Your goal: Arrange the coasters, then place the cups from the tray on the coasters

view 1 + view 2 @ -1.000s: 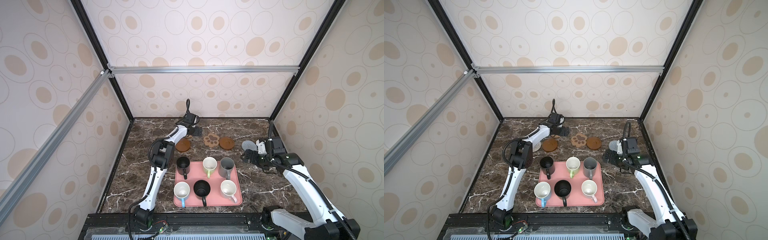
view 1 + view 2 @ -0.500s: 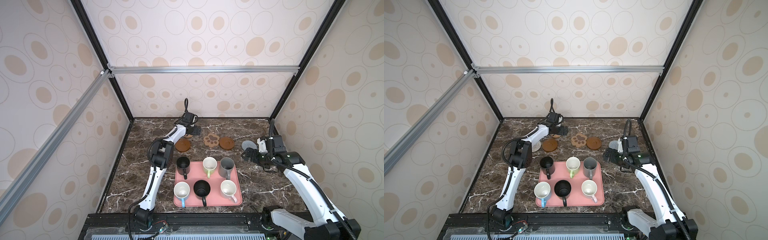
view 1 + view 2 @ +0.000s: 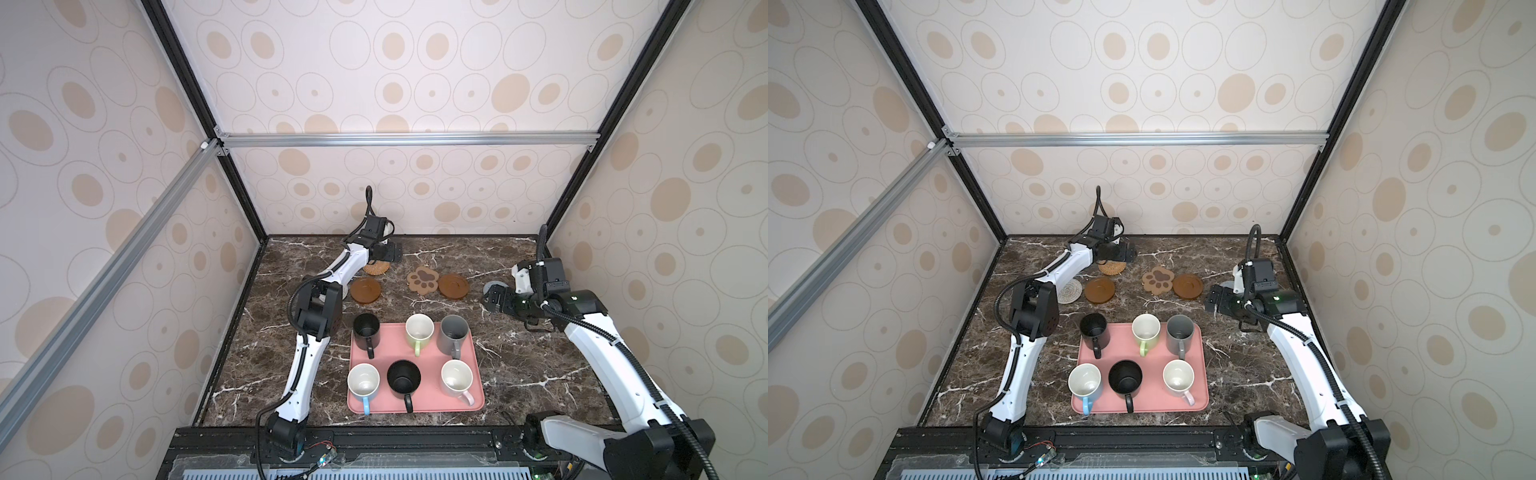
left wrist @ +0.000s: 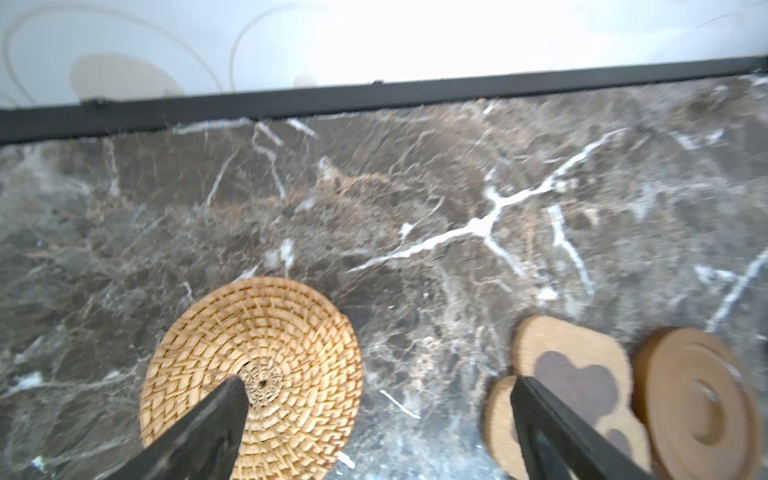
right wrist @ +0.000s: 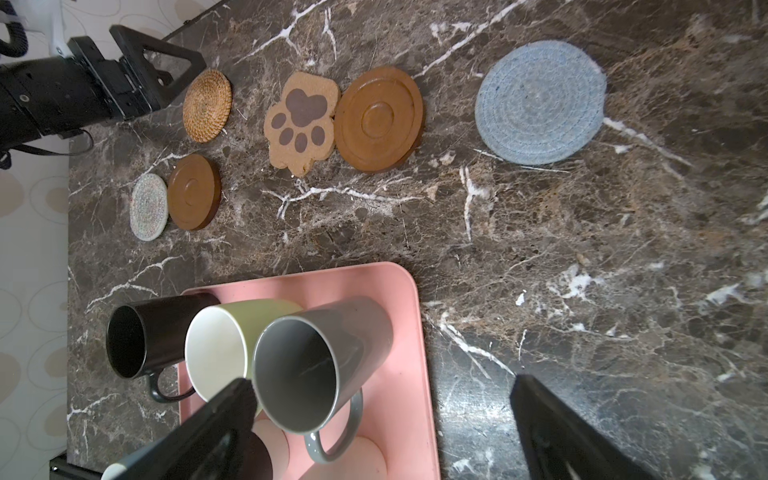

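Six cups stand on the pink tray [image 3: 415, 405] in both top views, among them a black cup [image 3: 365, 328], a green one [image 3: 419, 330] and a grey one [image 3: 454, 330]. Behind the tray lie the coasters: rattan [image 3: 376, 268], two brown discs [image 3: 365, 289] [image 3: 453, 286], paw [image 3: 423, 280], grey-blue [image 3: 494, 286] and beige woven [image 3: 1069, 291]. My left gripper [image 4: 378, 382] hangs open and empty just above the rattan coaster [image 4: 282, 332]. My right gripper [image 5: 381, 381] is open and empty above the tray's far right corner [image 5: 399, 299], near the grey-blue coaster [image 5: 540, 102].
The dark marble table [image 3: 540, 365] is boxed in by patterned walls with black corner posts [image 3: 552, 216]. The back wall stands close behind the left gripper. A black rail [image 3: 374, 436] runs along the table's front edge.
The left gripper has lifted a little and drawn toward the back wall over the rattan coaster. The right gripper has shifted slightly toward the back and left. Both stayed open.
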